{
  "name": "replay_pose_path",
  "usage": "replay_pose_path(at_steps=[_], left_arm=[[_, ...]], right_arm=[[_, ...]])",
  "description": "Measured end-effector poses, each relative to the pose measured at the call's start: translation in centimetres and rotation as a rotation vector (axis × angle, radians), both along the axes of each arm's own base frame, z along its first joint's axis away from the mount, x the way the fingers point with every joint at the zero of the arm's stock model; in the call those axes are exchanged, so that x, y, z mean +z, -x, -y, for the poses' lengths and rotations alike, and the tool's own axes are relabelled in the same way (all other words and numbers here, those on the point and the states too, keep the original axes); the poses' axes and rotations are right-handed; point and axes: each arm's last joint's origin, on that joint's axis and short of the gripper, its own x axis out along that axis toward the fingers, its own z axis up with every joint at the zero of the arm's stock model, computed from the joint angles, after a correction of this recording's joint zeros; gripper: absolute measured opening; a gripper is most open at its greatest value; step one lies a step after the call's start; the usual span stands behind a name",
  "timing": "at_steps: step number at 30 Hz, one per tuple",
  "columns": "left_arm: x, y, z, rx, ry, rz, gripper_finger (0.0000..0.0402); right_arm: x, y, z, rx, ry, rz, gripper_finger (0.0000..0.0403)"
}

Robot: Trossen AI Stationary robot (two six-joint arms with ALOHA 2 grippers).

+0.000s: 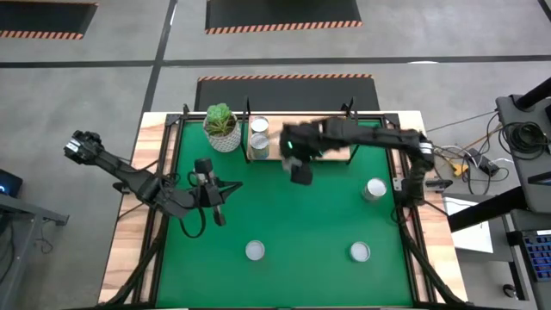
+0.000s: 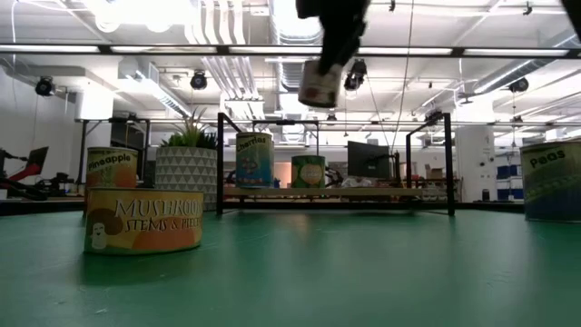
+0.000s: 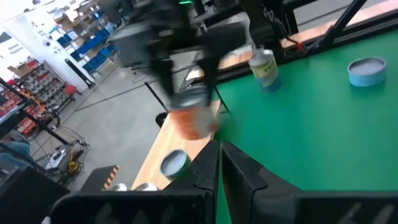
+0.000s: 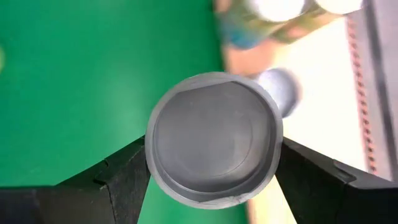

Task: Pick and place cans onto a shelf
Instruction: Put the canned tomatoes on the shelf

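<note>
Right now my right gripper (image 4: 212,167) is clamped on a can (image 4: 213,138), my two dark, angular fingers pressing its curved wall from opposite sides; its round metal end, dull grey with a raised rim, fills my right wrist view. In the low view that can (image 2: 320,84) hangs tilted in the air, well above the shelf (image 2: 336,193) and toward its middle. The shelf is a flat, pale-brown wooden board with thin black posts at its corners. Two upright cans (image 1: 258,139) with shiny round tops and printed paper labels stand on it near its plant end, just beside the white patterned pot (image 1: 223,133) of spiky green leaves. Off the shelf, on the smooth green mat (image 1: 293,215), three more cans stand well apart: one (image 1: 374,189) nearest the shelf, two (image 1: 255,251) (image 1: 360,251) farther out. My left gripper (image 1: 213,194) hovers over the mat, out from the plant end of the shelf, its dark fingers close together with only a thin slit between them.
</note>
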Motion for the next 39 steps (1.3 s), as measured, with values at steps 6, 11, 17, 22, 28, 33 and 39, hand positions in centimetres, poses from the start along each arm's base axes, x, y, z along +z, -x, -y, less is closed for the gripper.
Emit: replay_pose_path(at_steps=[6,11,17,22,28,33,39], left_arm=[[-0.2,0.1,0.0,0.004,-0.001,-0.019,0.0000],[-0.2,0.1,0.0,0.004,0.003,-0.017,0.0000],[-0.3,0.1,0.0,0.004,0.005,-0.017,0.0000],[-0.3,0.0,0.0,0.005,0.008,-0.016,0.0000],[-0.3,0.0,0.0,0.006,0.011,-0.015,0.0000],[-0.3,0.1,0.0,0.006,0.009,-0.018,0.0000],[-0.3,0.1,0.0,0.008,0.013,-0.016,0.0000]], right_arm=[[0.0,-1.6,7.1,-0.078,0.046,0.017,0.0290],[-1.9,-2.1,12.4,-0.127,0.025,-0.011,0.0290],[-4.2,-1.9,17.1,-0.183,-0.021,-0.030,0.0290],[-6.2,-2.0,18.9,-0.164,-0.068,-0.052,0.0290],[-7.8,-2.6,19.5,-0.137,-0.081,-0.067,0.0290],[-8.3,-2.8,19.6,-0.134,-0.091,-0.075,0.0291],[-8.4,-2.9,19.5,-0.115,-0.112,-0.059,0.0314]])
